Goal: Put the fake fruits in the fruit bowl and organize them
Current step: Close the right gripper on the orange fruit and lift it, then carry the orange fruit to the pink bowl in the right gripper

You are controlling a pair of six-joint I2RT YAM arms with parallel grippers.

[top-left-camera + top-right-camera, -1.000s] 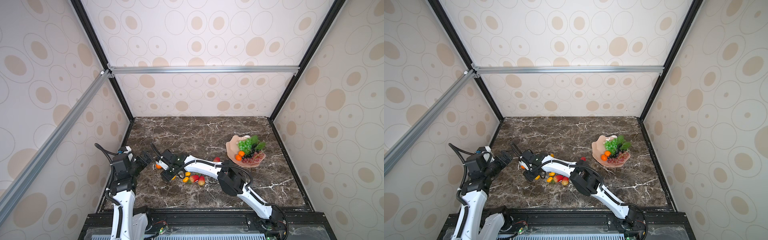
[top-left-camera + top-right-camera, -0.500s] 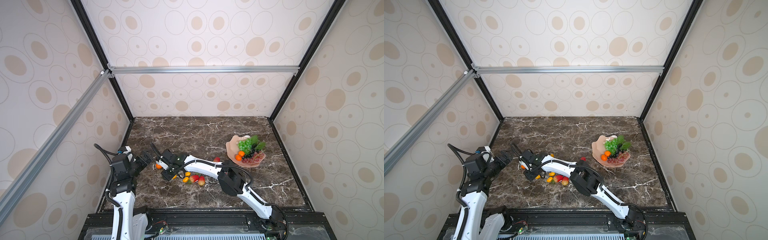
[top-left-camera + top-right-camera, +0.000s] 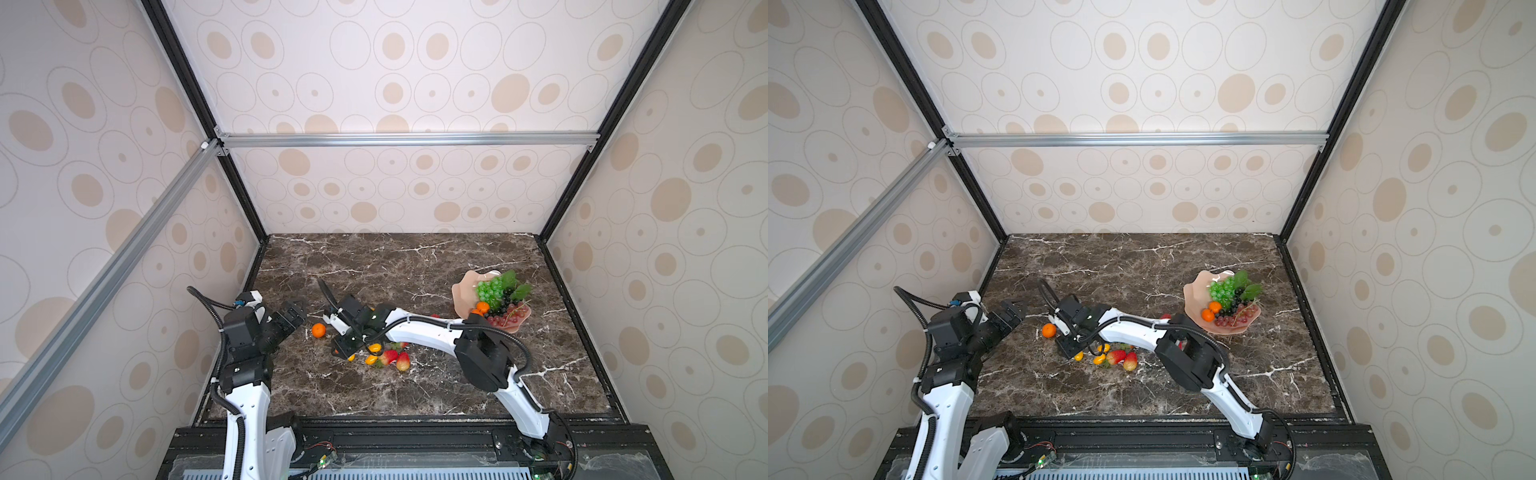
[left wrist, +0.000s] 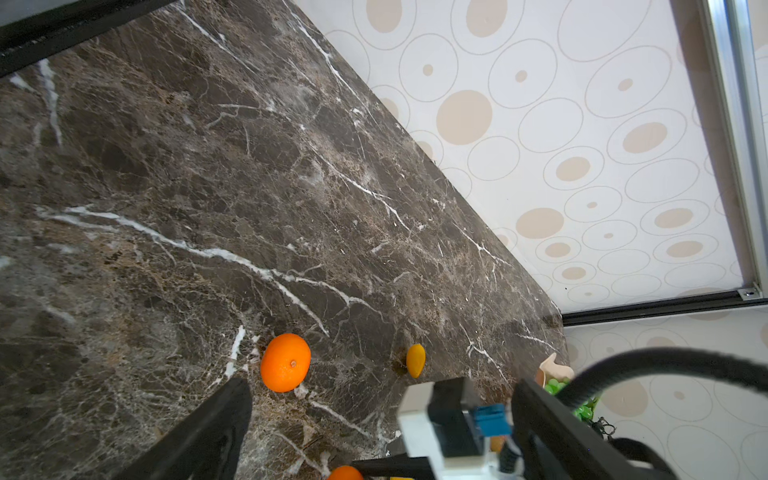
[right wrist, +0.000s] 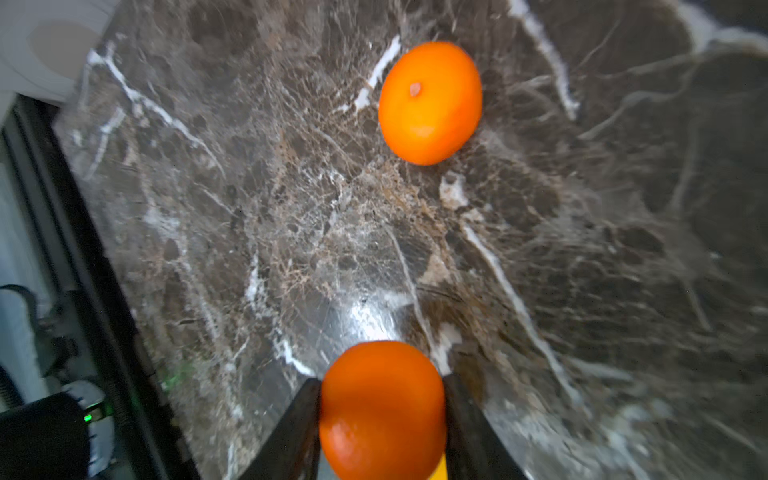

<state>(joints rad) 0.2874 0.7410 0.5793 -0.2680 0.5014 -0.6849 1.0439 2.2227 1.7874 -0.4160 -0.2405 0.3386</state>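
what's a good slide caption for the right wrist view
Orange pinched in the right gripper, second orange lying beyond on the marble table

The tabletop (image 3: 415,266) is dark brown marble with white veins. Seen from its centre, the pale pink fruit bowl (image 3: 462,291) stands at about 2 o'clock, near the right edge. One orange (image 3: 318,330) lies alone at 9 o'clock. At about 7 o'clock, close to the centre, two strawberries (image 3: 390,356) lie side by side, with small yellow-orange oval fruits (image 3: 371,360) just beside them. The left wrist view shows a single oval fruit (image 4: 415,360) apart from the orange.
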